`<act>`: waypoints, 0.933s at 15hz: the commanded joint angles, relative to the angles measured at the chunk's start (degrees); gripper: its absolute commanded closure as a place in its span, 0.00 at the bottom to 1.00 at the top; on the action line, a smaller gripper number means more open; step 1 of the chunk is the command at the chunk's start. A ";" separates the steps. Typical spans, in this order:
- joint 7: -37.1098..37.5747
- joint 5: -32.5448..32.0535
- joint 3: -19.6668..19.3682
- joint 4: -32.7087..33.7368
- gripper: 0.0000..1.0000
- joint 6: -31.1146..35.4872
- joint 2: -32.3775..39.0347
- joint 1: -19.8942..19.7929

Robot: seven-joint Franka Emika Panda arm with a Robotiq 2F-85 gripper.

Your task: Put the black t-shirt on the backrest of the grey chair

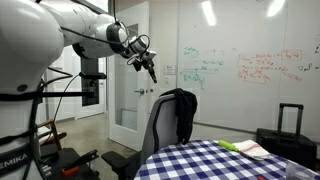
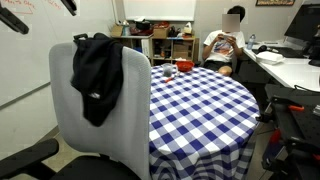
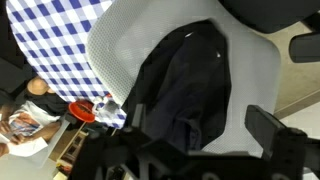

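The black t-shirt hangs draped over the top of the grey chair's backrest. It shows in both exterior views, with the shirt lying over the top edge of the backrest. My gripper is open and empty, raised in the air above and to the side of the chair, clear of the shirt. In the wrist view I look down on the shirt on the pale backrest, with my two fingers spread wide and nothing between them.
A round table with a blue-and-white checked cloth stands right behind the chair. A black suitcase stands beyond it. A person sits at the back near shelves. A red object lies on the table.
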 commanded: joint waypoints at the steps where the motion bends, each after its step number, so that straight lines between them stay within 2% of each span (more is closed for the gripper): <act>1: -5.13 3.84 3.51 0.00 0.00 1.58 -1.07 -0.80; 3: -6.75 4.52 4.14 0.00 0.00 1.38 -1.27 -0.77; 7: -12.50 3.13 3.02 0.00 0.00 -0.29 -2.45 -1.94; 14: -28.65 4.13 3.37 -0.08 0.00 -1.84 -5.08 -8.72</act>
